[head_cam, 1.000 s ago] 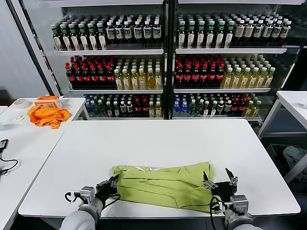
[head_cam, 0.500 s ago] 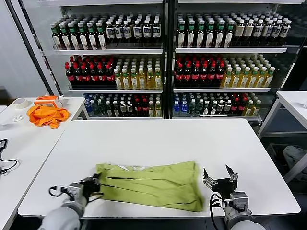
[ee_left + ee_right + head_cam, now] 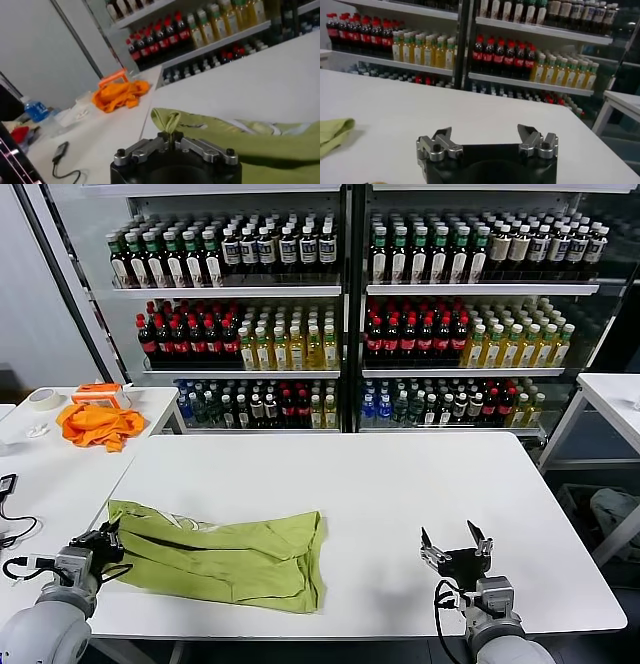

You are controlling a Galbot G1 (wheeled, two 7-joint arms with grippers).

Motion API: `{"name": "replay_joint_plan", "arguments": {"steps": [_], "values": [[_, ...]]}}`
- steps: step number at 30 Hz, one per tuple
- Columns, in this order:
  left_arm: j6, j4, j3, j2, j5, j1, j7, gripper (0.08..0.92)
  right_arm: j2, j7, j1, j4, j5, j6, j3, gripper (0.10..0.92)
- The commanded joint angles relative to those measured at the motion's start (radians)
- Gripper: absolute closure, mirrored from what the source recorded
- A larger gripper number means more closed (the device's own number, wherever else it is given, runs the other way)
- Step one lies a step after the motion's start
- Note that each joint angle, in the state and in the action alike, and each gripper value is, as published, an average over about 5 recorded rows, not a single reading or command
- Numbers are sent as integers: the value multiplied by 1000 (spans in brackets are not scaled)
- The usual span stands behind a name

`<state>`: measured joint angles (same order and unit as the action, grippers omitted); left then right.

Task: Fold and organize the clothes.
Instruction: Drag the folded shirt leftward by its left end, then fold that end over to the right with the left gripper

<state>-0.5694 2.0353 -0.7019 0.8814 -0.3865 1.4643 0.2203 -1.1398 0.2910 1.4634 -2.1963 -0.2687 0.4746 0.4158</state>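
A white table (image 3: 400,484) bears the lime T-shirt (image 3: 225,549) at its left front.

The T-shirt (image 3: 334,134) is cut off in the right wrist view.

No legible text, brand, number or sign is found in any view. The bottles (image 3: 300,334) on the shelving (image 3: 345,289) carry labels, but these are too small to read. The lime T-shirt (image 3: 220,549) shows a pale marking near its collar that cannot be made out.
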Motion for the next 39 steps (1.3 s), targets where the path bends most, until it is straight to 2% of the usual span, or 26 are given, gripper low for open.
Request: {"name": "replay_joint_plan", "arguments": {"steps": [1,7,13,20,31,39], "values": [[-9,182,73,8,-98,10,4,894,2,1,3,-5,1,-3,10,203],[-9,245,211,47,-323,-35,8,894,-3,1,3,-6,1,-2,22,203],[-7,197,331,102,-293,-98,-77,894,-7,5,3,-9,4,2,19,203],[-7,129,439,149,-251,-162,-87,894,-9,11,5,-17,6,6,23,203],[-6,10,502,203,-177,-240,-81,894,-17,16,30,-37,7,7,31,203],[-8,-11,545,227,-176,-271,-56,894,-6,16,39,-37,2,8,52,203]]}}
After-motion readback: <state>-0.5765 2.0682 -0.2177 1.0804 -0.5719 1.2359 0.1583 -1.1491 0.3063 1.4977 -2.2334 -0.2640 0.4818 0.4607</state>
